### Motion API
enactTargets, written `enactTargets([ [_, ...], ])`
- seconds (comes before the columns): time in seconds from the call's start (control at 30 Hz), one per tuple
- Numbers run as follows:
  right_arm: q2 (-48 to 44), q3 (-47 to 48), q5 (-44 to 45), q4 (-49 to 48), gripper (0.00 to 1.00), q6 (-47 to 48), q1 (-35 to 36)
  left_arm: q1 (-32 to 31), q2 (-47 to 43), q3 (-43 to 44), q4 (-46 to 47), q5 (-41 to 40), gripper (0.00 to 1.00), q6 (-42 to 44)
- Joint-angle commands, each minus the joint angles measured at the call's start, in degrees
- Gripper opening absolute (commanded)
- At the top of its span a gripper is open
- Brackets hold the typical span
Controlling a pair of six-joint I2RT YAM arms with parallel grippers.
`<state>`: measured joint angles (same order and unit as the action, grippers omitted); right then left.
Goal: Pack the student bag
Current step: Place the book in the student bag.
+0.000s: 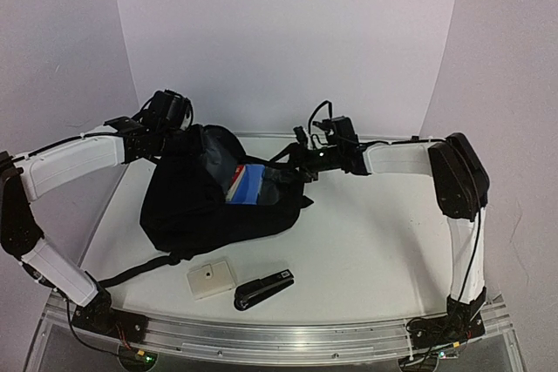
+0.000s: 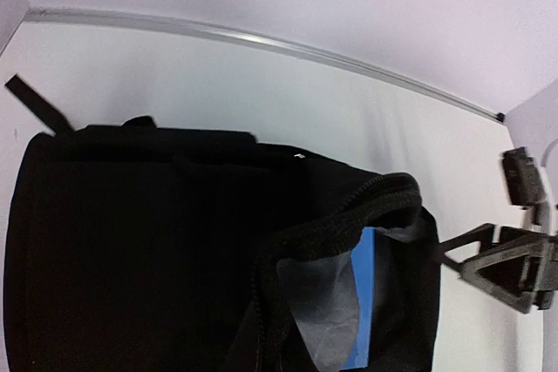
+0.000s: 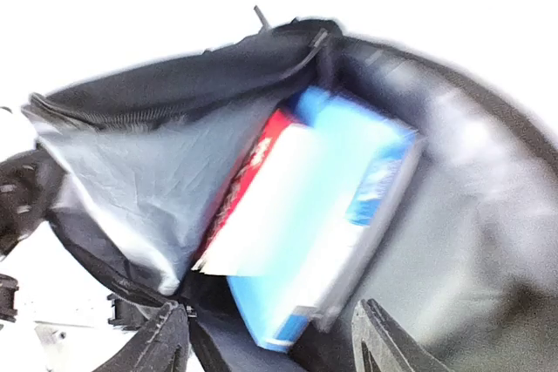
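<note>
White tabletop (image 1: pixel 375 241), left side: soft, floppy student bag (image 1: pixel 187 202) slumps open, my left gripper (image 1: pixel 174 119) clamped seemingly on its stiffer zipper rim (image 2: pixel 349 215), right gripper (image 1: pixel 288 172) spread empty at the mouth.

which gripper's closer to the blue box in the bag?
Right. The right gripper sits at the mouth of the bag, just beside the blue box. The left gripper is across the bag, at the left rim of its mouth.
</note>
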<state>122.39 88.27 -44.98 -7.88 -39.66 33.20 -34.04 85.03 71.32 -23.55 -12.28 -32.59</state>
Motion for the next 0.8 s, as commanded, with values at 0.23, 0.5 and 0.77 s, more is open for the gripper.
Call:
enactTargets([
  [0.23,-1.5,6.3,16.0,21.3,0.8,22.2,-2.3,-1.1,6.1,-0.6,8.2,23.6,0.06,5.0],
  [0.5,8.0,16.2,14.5,24.9,0.85,26.1,-2.2,-6.5,12.1,3.9,2.6,23.9,0.19,8.0],
  [0.77,15.0,20.7,14.7,25.2,0.8,25.9,-2.2,-6.8,-0.1,-5.3,3.9,17.3,0.76,0.9],
])
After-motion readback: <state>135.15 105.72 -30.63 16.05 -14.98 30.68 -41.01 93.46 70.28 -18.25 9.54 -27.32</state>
